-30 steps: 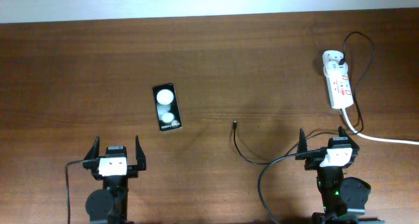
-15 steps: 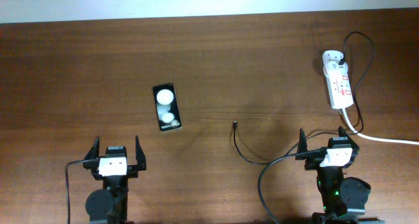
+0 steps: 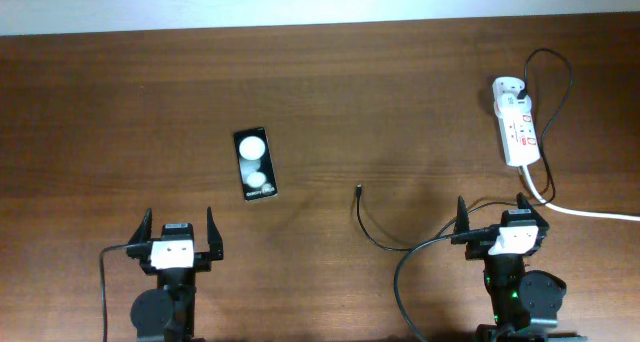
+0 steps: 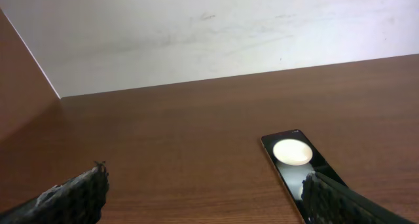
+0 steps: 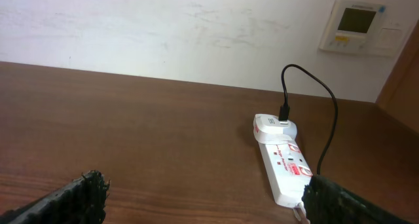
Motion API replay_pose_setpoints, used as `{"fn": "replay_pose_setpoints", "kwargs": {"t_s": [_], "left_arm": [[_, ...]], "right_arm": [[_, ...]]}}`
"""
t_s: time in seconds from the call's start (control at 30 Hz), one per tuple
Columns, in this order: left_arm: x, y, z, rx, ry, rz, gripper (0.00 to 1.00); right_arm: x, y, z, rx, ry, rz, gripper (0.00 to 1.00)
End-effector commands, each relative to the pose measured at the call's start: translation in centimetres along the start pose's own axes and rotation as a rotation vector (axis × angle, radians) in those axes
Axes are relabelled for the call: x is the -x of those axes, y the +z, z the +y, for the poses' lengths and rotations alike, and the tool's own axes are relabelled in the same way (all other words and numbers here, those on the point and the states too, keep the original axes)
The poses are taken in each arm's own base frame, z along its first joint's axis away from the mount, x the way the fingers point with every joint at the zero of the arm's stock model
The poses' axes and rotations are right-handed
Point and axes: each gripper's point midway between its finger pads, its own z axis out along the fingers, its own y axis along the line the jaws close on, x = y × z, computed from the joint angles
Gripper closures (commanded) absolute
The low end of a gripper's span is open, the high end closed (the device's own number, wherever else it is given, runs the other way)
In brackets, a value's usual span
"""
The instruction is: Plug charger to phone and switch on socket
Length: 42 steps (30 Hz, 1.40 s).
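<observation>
While L tool (image 3: 179, 216), R tool (image 3: 491, 205) gape empty, wood table (image 3: 120, 102) abuts white wall (image 4: 196, 34).

Left tool (image 3: 179, 224), right tool (image 3: 492, 214): both agape.

Overhead straight down over table (image 3: 320, 82), wrist views low, facing far wall (image 4: 196, 27), left shares phone (image 3: 254, 164)

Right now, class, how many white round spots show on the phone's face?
2. One spot sits at the phone's far end; the other spot lies nearer the robot. None hidden overhead.
</observation>
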Motion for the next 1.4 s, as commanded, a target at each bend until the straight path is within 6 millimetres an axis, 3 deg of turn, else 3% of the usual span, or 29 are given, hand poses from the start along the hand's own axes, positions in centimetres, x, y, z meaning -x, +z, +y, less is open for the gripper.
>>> {"fn": "replay_pose_setpoints", "kwargs": {"t_s": [0.0,0.27,0.37,0.43,0.5,0.63,0.7,0.83,0.9,0.97,1.07,1.13,1.2,1.37], "left_arm": [[-0.1,0.0,0.2,0.013,0.01,0.003,0.01],[0.0,0.0,-0.6,-0.031,0.01,-0.004,0.01],[1.1,0.0,-0.4,-0.025,0.008,-0.049,0.01],[3.6,-0.4,-1.3,-0.084,0.011,-0.144,0.01],[8.7,-2.0,-0.6,-0.09,-0.077,-0.231,0.01],[15.2,-5.3,-0.3,-0.159,-0.105,-0.148,0.01],[18.3,-6.1,-0.1,-0.187,-0.108,-0.073,0.01],[24.5,-5.4,-2.5,-0.4,-0.125,0.047,0.01],[26.3,-4.1,-2.2,-0.404,-0.131,0.088,0.01],[28.0,-1.9,-3.6,-0.507,-0.148,0.13,0.01],[27.1,1.7,-4.9,-0.582,-0.18,0.23,0.01],[24.1,4.2,-5.8,-0.61,-0.215,0.354,0.01],[19.9,6.9,-6.6,-0.625,-0.257,0.519,0.01],[12.1,11.3,-8.3,-0.648,-0.332,0.781,0.01]], "right_arm": [[-0.2,0.0,0.3,0.017,-0.006,0.003,0.01],[-0.2,0.0,0.3,0.017,-0.006,0.002,0.01],[-0.2,0.0,0.3,0.017,-0.006,0.002,0.01],[-0.2,0.0,0.3,0.017,-0.006,0.002,0.01],[-0.2,0.0,0.3,0.017,-0.006,0.002,0.01],[-0.2,0.0,0.3,0.017,-0.006,0.002,0.01],[-0.2,0.0,0.3,0.017,-0.006,0.003,0.01],[-0.2,0.0,0.3,0.017,-0.006,0.003,0.01],[-0.2,0.0,0.3,0.017,-0.006,0.002,0.01],[-0.2,0.0,0.3,0.017,-0.006,0.002,0.01],[-0.2,0.0,0.3,0.017,-0.006,0.002,0.01],[-0.2,0.0,0.3,0.017,-0.006,0.002,0.01],[-0.2,0.0,0.3,0.017,-0.006,0.003,0.01],[-0.2,0.0,0.3,0.017,-0.006,0.002,0.01]]}}
